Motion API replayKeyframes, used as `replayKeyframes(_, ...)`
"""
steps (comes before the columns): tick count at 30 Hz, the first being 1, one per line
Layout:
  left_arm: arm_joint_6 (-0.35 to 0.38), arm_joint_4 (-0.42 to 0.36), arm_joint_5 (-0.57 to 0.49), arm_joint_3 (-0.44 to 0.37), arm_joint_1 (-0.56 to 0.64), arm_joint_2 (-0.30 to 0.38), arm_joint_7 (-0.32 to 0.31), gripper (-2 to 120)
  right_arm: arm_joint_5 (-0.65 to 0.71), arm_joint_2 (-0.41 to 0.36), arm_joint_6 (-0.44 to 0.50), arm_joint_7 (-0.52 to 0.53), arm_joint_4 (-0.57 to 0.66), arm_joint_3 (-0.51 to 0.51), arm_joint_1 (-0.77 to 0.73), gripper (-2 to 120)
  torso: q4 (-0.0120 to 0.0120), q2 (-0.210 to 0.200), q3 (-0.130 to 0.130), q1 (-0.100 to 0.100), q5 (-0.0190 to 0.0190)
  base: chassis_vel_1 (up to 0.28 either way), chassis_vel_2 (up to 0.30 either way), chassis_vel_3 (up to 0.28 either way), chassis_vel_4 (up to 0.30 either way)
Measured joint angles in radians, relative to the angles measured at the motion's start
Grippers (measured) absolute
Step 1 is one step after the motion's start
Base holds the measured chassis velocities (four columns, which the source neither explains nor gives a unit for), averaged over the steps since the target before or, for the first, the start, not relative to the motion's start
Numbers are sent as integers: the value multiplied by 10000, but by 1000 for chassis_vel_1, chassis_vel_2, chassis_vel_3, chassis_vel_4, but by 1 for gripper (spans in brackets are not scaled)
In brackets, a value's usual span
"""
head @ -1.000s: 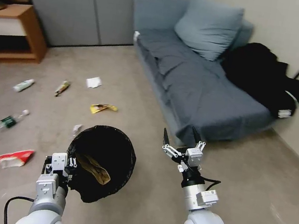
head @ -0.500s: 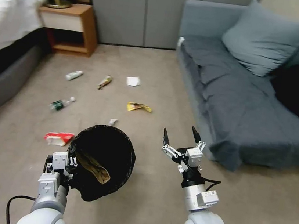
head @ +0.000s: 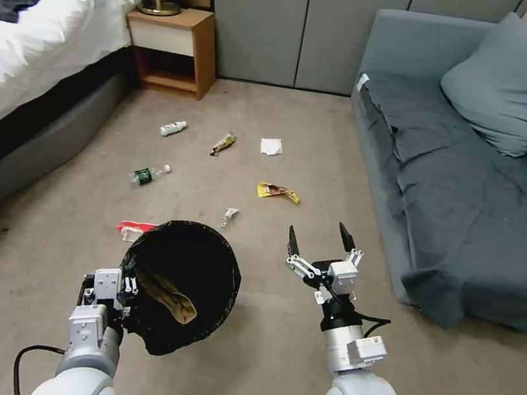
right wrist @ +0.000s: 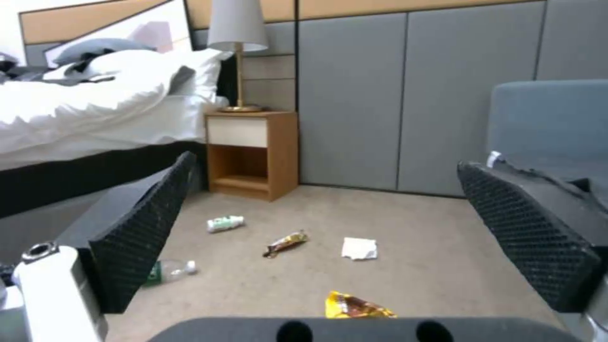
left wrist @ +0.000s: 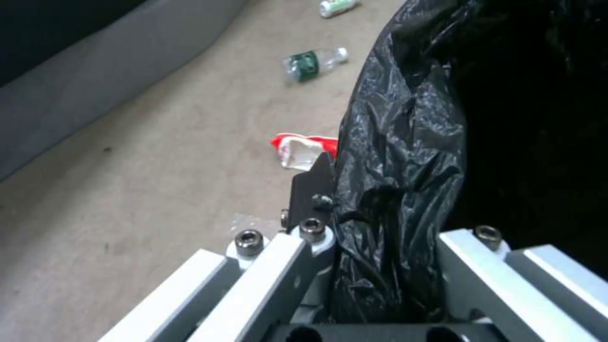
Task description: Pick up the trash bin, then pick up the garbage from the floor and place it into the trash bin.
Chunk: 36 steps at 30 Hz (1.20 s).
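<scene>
Left tool [head: 122, 289] pinches the rim of the trash bin [head: 183, 278], lower centre-left. Right tool [head: 322, 237], spread and empty, hangs beside it; the yellow wrapper [head: 278, 192] lies above, mid-frame.

Left arm: reaches forward low on the robot's left, wrist level.
Left pincer [head: 123, 286]: clamped on the near rim of the trash bin [head: 202, 261], one finger [left wrist: 313, 183] outside the black liner, the other inside; the bin is held up off the floor, tilted.
Right arm: raised in front on the robot's right, wrist angled upward.
Right pincer [head: 320, 238]: fingers [right wrist: 142, 228] spread wide apart, holding nothing, tips pointing up and forward.
</scene>
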Motion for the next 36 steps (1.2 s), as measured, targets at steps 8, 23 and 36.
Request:
replayKeyframes(8,-70,32,64,23,-64,-14,41,3,44,-25,-5,5,-2,8,47,100,-4,0,0,1,1,0,0,0,0)
replayKeyframes(23,-339,209,289,-278,-145,-41,163,3,114,141,-66,26,1,-238,68,100,-1,0,0,0,1,0,0,0,0)
replayKeyframes(36,-276,385,40,-198,-668,68,138,3,-470,802,139,-101,-571,-105,-275,100,-4,0,0,0,1,0,0,0,0)
